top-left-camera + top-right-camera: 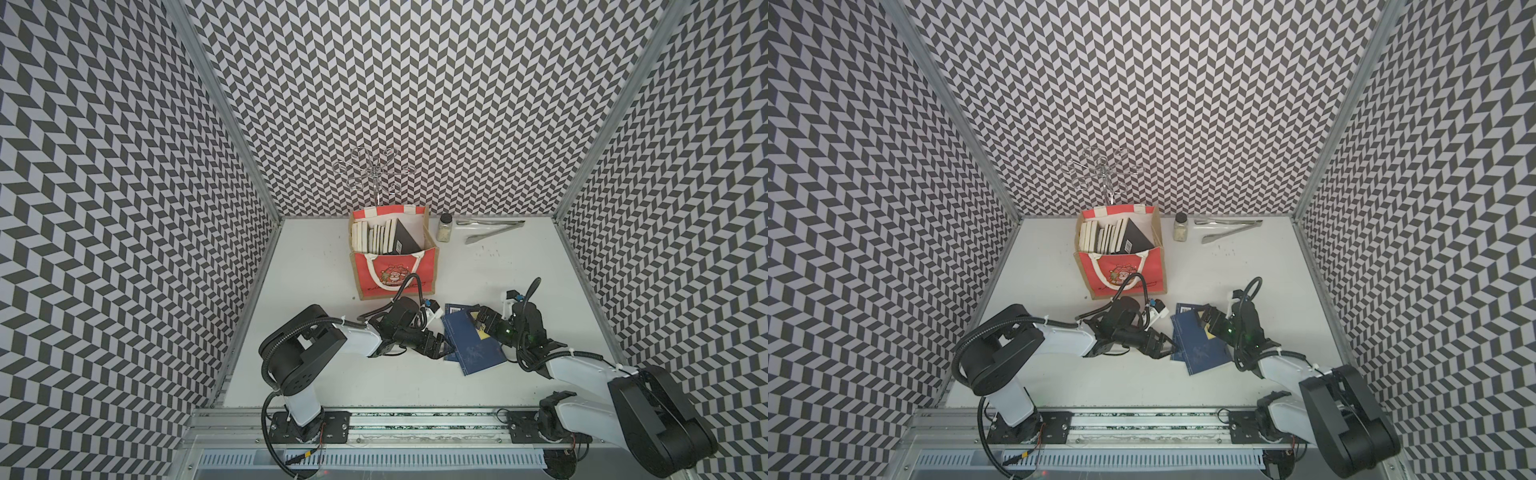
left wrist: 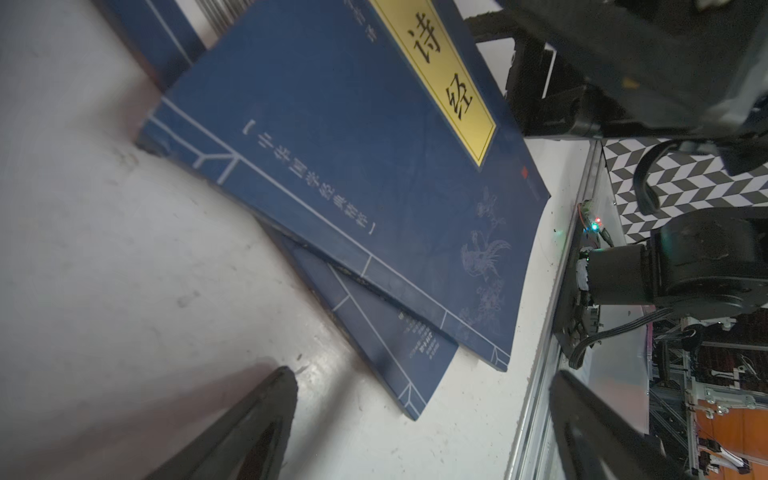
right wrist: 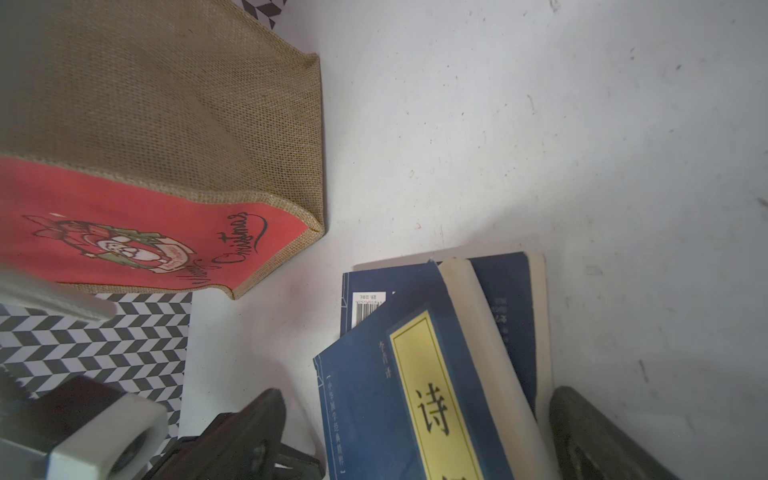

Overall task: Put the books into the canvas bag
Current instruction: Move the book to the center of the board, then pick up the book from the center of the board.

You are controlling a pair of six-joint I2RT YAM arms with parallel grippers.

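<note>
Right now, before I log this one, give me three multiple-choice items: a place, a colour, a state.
1. Where do the loose navy books lie? A in the bag; B on the table between the left gripper and right gripper; C beside the tongs.
2. Their top title label is: A yellow; B red; C white.
3. Both grippers are: A shut; B one shut, one open; C open.
Key: 1 B, they lie between the two arms; 2 A, both wrist views show yellow; 3 C, each wrist view shows jaws spread wide.
</note>
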